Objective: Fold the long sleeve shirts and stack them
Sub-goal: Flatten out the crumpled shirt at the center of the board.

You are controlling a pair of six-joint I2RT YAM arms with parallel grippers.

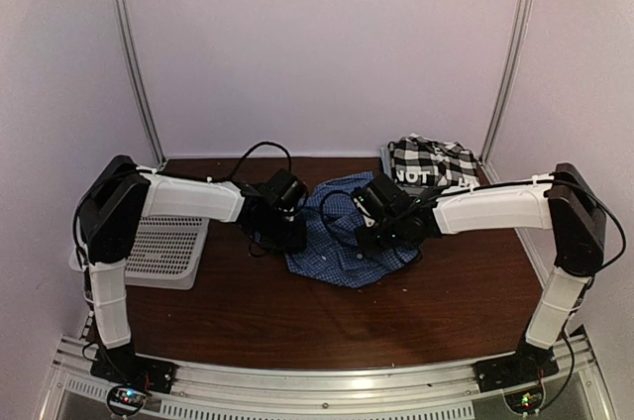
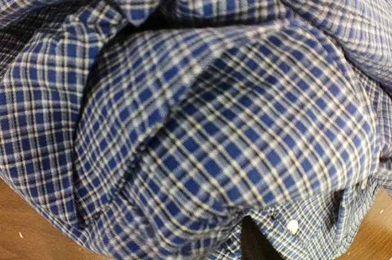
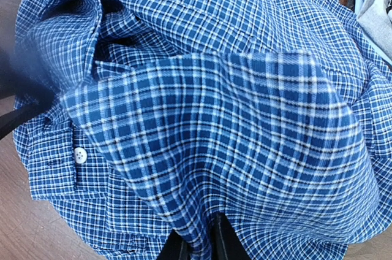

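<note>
The blue shirt (image 1: 342,242) is lying crumpled on the table (image 1: 456,291), bunched up right between the two end effectors. The black-and-white shirt (image 1: 428,164) is sitting in a heap just behind the right end effector (image 1: 374,227), toward the back wall.

The blue one is looking like thin, floppy woven cotton, so I'm guessing it's weighing next to nothing and going wherever it gets dragged. No real stiffness except maybe the collar and the button placket. It's not fragile and not slippery as such, but the layers are probably sliding over each other, so grabbing just one layer is the tricky bit. I'm thinking a hem, cuff or shoulder seam is the best handle, since a pinch in the middle of a panel is only lifting a tent.

The right end effector's fingers (image 3: 226,244) are looking clamped together on a fold of the blue shirt. The cloth is billowing up directly in front of them, with a white button (image 3: 80,155) showing off to the left in that wrist view. The left end effector (image 1: 287,232) is sitting right at the shirt's near-left edge. Cloth is filling its whole camera, so I can't tell if its jaws are apart or together.
</note>
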